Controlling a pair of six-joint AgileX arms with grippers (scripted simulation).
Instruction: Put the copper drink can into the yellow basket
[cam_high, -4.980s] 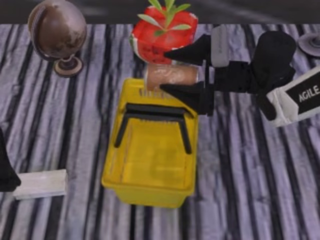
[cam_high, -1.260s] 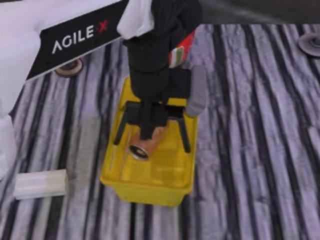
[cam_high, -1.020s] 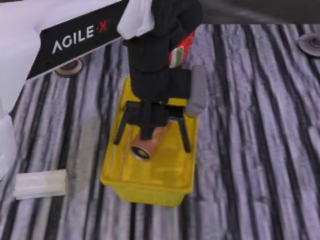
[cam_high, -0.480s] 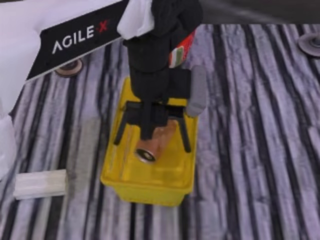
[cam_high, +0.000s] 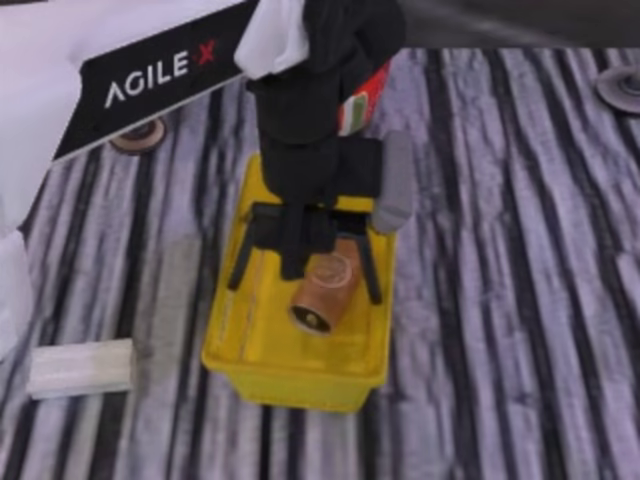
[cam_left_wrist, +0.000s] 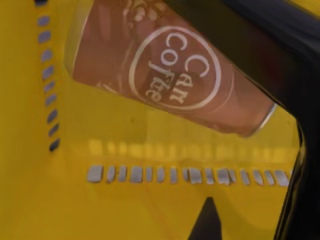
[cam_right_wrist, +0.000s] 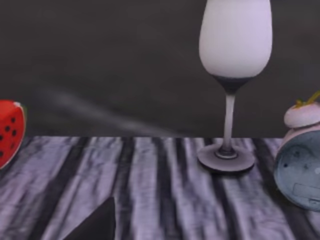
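Lying tilted in the yellow basket (cam_high: 225, 345), copper drink can (cam_high: 322, 290), dark end nearward; left hand (cam_high: 305, 262) spread above.

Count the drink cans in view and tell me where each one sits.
1. The copper drink can lies tilted inside the yellow basket, just below the left tool, toward the basket's right side. The arm covers the basket's far end, so another could be hidden there.

Counter (cam_high: 520, 300) with a grey-and-black streaked, wood-like surface; beyond its far edge, a plain dark backdrop (cam_right_wrist: 115, 60) lies before me.
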